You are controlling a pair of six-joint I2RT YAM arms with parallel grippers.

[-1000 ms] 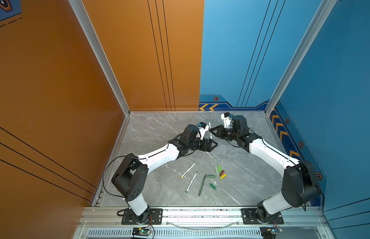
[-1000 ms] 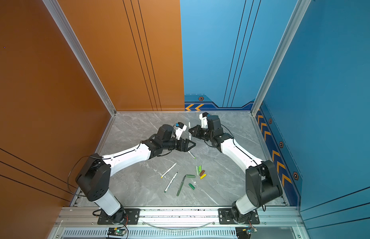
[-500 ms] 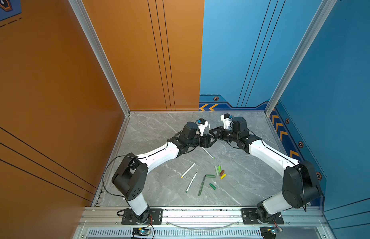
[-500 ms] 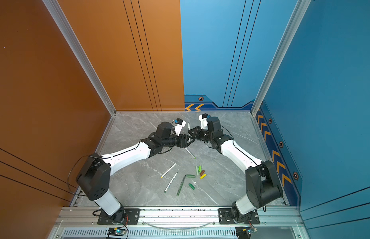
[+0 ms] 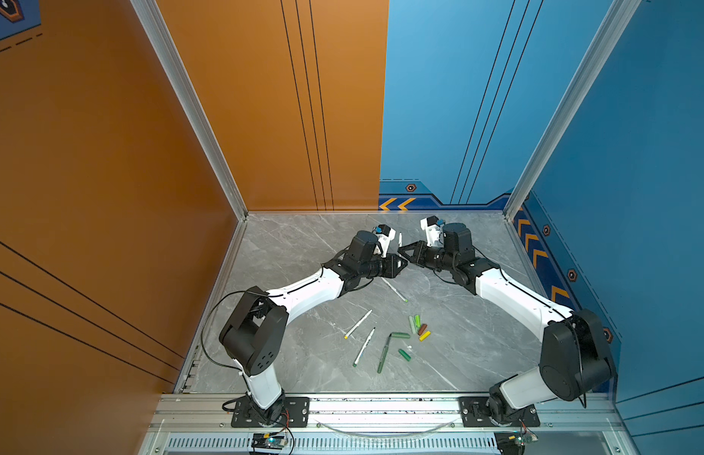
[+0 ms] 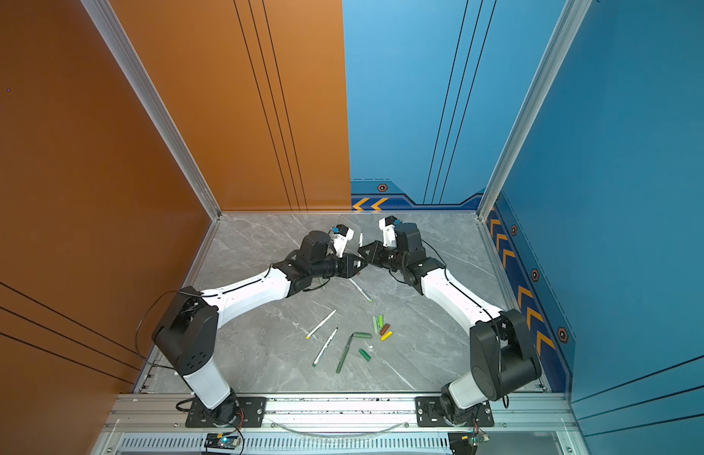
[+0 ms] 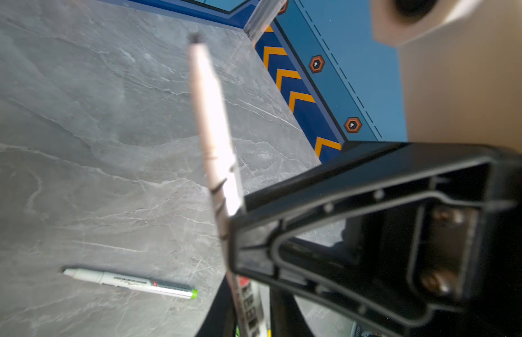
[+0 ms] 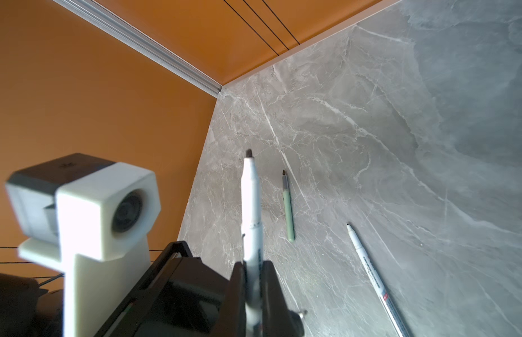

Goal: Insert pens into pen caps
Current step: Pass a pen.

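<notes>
White pen [image 8: 251,204], upright above the bench [image 5: 303,244], near its far edge.
Right gripper [image 8: 253,267] clamped on the barrel; left gripper [image 7: 249,316] clenched on the same barrel.

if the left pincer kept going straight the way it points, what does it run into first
The right pincer: it faces the left pincer almost tip to tip, both at the upright white pen. Whether the tips already touch is hard to tell from the top views.
</notes>
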